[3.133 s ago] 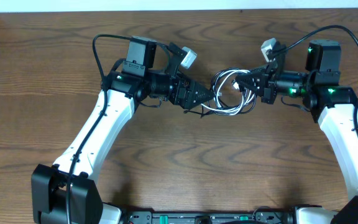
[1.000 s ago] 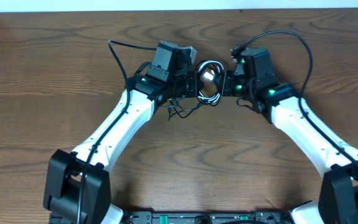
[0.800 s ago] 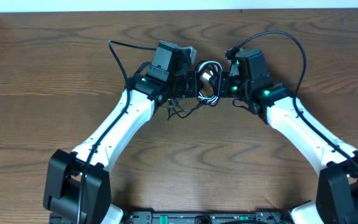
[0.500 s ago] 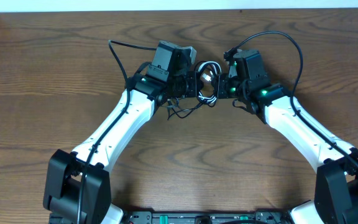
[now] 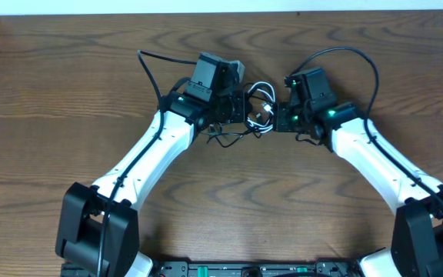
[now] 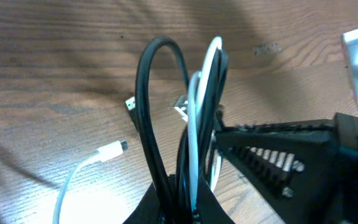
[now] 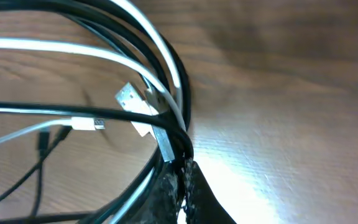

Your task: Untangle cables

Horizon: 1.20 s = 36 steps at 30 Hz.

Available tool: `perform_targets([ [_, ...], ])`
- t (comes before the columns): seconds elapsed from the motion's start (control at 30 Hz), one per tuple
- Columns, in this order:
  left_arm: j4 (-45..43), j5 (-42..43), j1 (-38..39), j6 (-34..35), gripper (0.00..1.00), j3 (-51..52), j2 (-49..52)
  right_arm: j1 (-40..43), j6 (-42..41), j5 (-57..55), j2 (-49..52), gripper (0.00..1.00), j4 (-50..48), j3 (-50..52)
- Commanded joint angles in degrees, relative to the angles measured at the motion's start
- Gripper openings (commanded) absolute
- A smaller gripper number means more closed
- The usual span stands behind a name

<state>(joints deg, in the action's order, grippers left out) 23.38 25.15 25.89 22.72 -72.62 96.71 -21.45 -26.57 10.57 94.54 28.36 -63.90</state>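
The cables (image 5: 261, 102), one black and one white, hang as a tangled coil between my two grippers at the table's far middle. My left gripper (image 5: 244, 114) is shut on the coil's left side; in its wrist view the black cable (image 6: 143, 106) and white cable (image 6: 197, 118) rise as loops out of the shut left gripper (image 6: 188, 208). My right gripper (image 5: 274, 119) is shut on the coil's right side. In the right wrist view the right gripper (image 7: 182, 186) pinches black strands (image 7: 182, 93) beside a silver plug (image 7: 132, 99).
Loose black cable ends (image 5: 225, 138) trail on the wooden table (image 5: 221, 208) below the left gripper. A white plug (image 6: 110, 151) lies on the wood. Thick arm wires (image 5: 148, 65) arch behind each wrist. The table's far edge (image 5: 221, 12) runs just behind the arms.
The right gripper has closed onto the coil's right side. The right gripper has shifted slightly left and toward the near side.
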Motion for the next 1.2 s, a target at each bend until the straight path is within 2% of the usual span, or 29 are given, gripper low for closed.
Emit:
perform_targets([
  [0.0, -0.13, -3.34, -0.85, 0.04, 0.07, -0.46, -0.48, 2.49, -2.36, -4.90, -0.57, 0.01, 3.76, -0.09],
  [0.17, -0.61, -3.37, -1.40, -0.59, 0.08, -0.46, -0.48, 3.32, -3.74, -7.06, -0.57, 0.01, 8.28, -0.09],
  [0.3, -1.20, -2.84, -2.54, -0.57, 0.08, -0.46, -0.48, 4.28, -4.52, -8.46, -0.57, 0.06, 10.75, -0.09],
  [0.33, -1.33, -2.16, -2.80, -0.57, 0.07, -0.46, -0.48, 4.50, -3.28, -6.47, -0.57, 0.09, 10.16, -0.09],
  [0.43, -1.38, 0.66, -3.10, -0.57, 0.07, -0.46, -0.48, 4.59, 6.80, 7.87, -0.57, 0.28, 4.81, -0.09],
  [0.5, -1.31, 2.62, -3.04, -0.57, 0.07, -0.46, -0.48, 4.48, 10.21, 15.23, -0.57, 0.40, 0.96, -0.09],
  [0.67, 0.00, 4.85, -1.95, -0.07, 0.07, -0.46, -0.48, 2.21, 11.04, 18.47, -0.57, 0.50, -7.85, -0.09],
  [0.77, 0.39, 4.87, -1.01, 0.55, 0.07, -0.46, -0.48, -0.26, 10.84, 13.60, -0.50, 0.49, -9.92, -0.09],
  [0.9, 0.39, 4.87, -0.79, 0.98, 0.08, -0.46, -0.48, -2.60, 9.22, 5.05, 0.00, 0.48, -7.72, -0.07],
  [1.17, 0.37, 4.85, -0.79, 1.22, 0.08, -0.46, -0.48, -3.82, 5.33, -2.54, 4.15, 0.39, -4.13, -0.07],
])
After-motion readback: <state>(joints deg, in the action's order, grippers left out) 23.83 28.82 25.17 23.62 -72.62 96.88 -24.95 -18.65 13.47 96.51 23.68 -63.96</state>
